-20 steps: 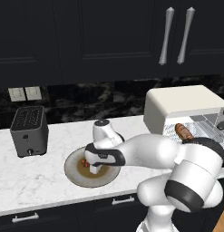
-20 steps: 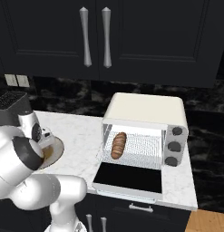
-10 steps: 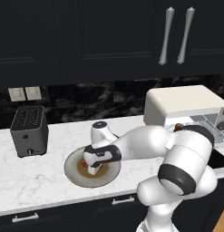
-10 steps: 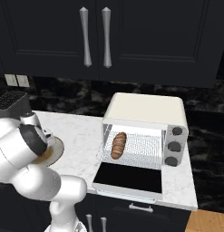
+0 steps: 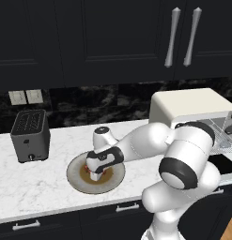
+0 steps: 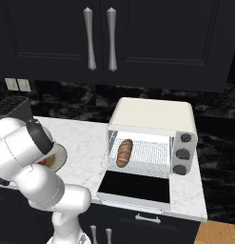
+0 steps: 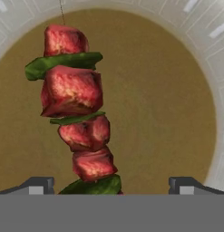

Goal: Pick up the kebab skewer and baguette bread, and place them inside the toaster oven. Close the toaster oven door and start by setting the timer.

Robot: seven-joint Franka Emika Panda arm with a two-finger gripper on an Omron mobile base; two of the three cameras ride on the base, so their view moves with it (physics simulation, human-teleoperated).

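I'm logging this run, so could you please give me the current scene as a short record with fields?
kebab skewer: lying on the plate, between the open fingers
gripper: open, down over the plate
baguette bread: on the rack inside the toaster oven
toaster oven door: folded down, open
slot toaster: on the counter, left of the plate

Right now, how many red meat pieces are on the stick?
4 on the kebab skewer, lying on the plate: one at the top near the rim, a big one below it, and two smaller ones lower down. More may be hidden at the bottom edge, by the fingers.
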